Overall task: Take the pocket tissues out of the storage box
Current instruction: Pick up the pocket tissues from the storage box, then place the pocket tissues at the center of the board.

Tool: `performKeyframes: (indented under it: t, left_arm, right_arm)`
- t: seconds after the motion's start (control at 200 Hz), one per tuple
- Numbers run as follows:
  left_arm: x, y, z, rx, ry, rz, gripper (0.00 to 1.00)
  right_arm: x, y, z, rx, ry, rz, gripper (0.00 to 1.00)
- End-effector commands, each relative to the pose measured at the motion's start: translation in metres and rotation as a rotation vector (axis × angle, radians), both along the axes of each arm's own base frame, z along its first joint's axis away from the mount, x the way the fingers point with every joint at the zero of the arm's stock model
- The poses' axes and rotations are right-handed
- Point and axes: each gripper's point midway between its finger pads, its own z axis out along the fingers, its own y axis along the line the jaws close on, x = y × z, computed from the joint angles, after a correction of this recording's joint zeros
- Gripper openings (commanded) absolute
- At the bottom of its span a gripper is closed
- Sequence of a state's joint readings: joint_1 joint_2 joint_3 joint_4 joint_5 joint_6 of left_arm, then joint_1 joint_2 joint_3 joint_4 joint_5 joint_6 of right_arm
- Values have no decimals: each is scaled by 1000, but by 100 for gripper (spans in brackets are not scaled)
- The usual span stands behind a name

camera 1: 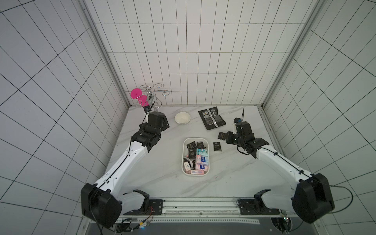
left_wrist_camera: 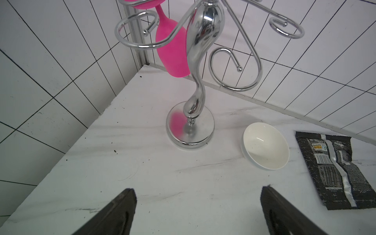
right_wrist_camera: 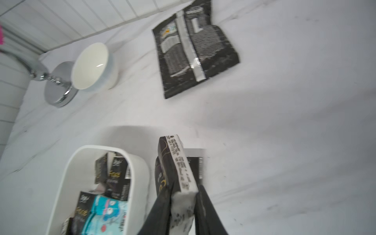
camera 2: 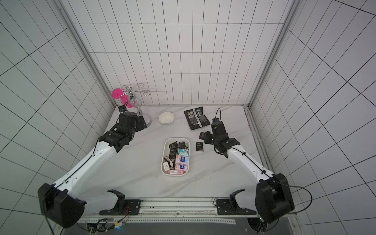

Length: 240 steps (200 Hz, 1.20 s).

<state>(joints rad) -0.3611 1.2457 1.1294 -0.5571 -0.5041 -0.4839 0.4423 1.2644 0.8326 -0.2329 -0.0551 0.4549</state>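
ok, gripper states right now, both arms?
Left gripper: open, holding nothing.
Right gripper: shut on a black tissue packet.

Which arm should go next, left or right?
Right, probably. The right gripper holds a black tissue packet outside the storage box, ready to set down. The left gripper is open and empty by the rack.

one storage box [camera 1: 191, 140] (white), one bowl [camera 1: 182, 118]
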Motion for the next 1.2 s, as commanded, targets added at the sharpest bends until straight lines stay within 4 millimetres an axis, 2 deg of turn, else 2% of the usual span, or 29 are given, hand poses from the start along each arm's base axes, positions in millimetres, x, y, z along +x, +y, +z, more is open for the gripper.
performKeyframes:
  t: [0.0,0.11,0.435,0.645,0.95,1.194]
  left_arm:
    - [6,-9,7,-29,-28,-17,98]
    - [6,-12,8,-26,-30,-22,99]
    - [4,-10,6,-12,-26,-19,99]
    - [4,-10,6,-5,-26,-17,99]
    - [8,-13,3,-21,-20,-22,99]
    - [7,-14,3,-23,-21,-25,99]
  right_arm:
    - [0,-29,-22,35,39,-95,23]
    - [5,-38,-38,77,55,-134,23]
    - [16,-28,-79,94,122,-142,23]
    - [12,-32,-86,46,126,-141,28]
    - [-9,-39,-100,-30,201,-112,41]
    - [-13,-43,-98,-100,211,-83,52]
